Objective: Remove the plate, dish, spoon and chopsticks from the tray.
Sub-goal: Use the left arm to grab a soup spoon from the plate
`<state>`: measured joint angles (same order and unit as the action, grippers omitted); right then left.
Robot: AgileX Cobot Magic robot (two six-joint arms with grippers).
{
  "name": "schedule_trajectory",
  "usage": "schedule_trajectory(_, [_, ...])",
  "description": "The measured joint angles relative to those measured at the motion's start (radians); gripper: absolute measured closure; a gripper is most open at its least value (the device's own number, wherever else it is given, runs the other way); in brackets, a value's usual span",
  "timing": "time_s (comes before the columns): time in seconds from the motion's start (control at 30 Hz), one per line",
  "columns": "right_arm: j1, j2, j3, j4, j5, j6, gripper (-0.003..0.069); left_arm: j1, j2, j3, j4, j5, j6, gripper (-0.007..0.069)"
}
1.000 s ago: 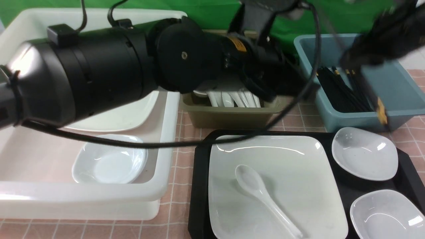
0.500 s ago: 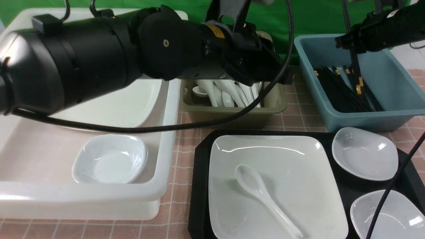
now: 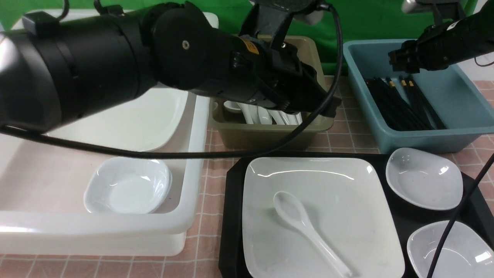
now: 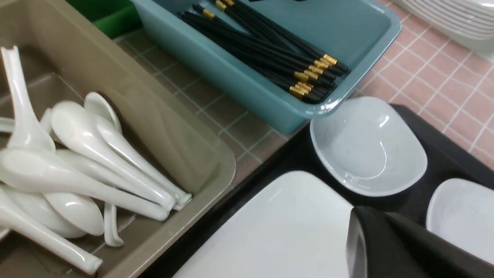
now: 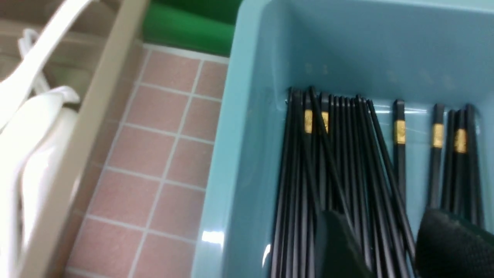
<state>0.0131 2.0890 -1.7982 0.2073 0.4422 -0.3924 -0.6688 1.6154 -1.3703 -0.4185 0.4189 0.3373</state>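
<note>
The right fingers (image 5: pixel 380 247) stand parted above the blue tub (image 3: pixel 467 96); the left fingers (image 3: pixel 335 107) are clenched, empty. The spoon (image 3: pixel 295 214) lies on the plate (image 3: pixel 362 216), on the tray (image 3: pixel 231 216). Lifting the plate first could send the spoon sliding off.

The spoon (image 3: pixel 303 224) lies on the plate (image 3: pixel 285 247), which sits in the tray (image 3: pixel 235 216), with 2 small dishes (image 3: pixel 422 179) to the plate's right, 1 nearer the front than the other. Behind the tray stand 2 tubs, the spoon tub (image 3: pixel 266 135) holding many spoons (image 3: pixel 266 116) and, to its right, the chopstick tub (image 3: pixel 440 136) holding a bundle of chopsticks (image 3: pixel 401 104). Left of the tray is a large basin (image 3: pixel 96 226), with 1 bowl (image 3: pixel 127 187) in its front part and a larger plate (image 3: pixel 131 123) behind that bowl.
</note>
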Motion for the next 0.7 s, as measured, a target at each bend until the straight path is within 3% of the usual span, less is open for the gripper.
schedule_trajectory(0.13, [0.000, -0.062, -0.010, -0.002, 0.097, 0.044, 0.0375, 0.000, -0.034, 0.000, 0.002, 0.016, 0.000, 0.0603])
schedule_trajectory(0.3, [0.000, -0.218, -0.032, -0.002, 0.416, 0.081, 0.0620, 0.000, -0.100, 0.000, 0.077, 0.093, -0.072, 0.0603])
schedule_trajectory(0.43, [0.000, -0.362, -0.032, -0.002, 0.577, 0.090, 0.0629, 0.000, -0.147, 0.000, 0.178, 0.146, -0.187, 0.0603])
schedule_trajectory(0.7, [0.000, -0.685, 0.088, -0.002, 0.593, 0.092, 0.0629, 0.000, -0.235, 0.000, 0.274, 0.291, -0.244, 0.0603])
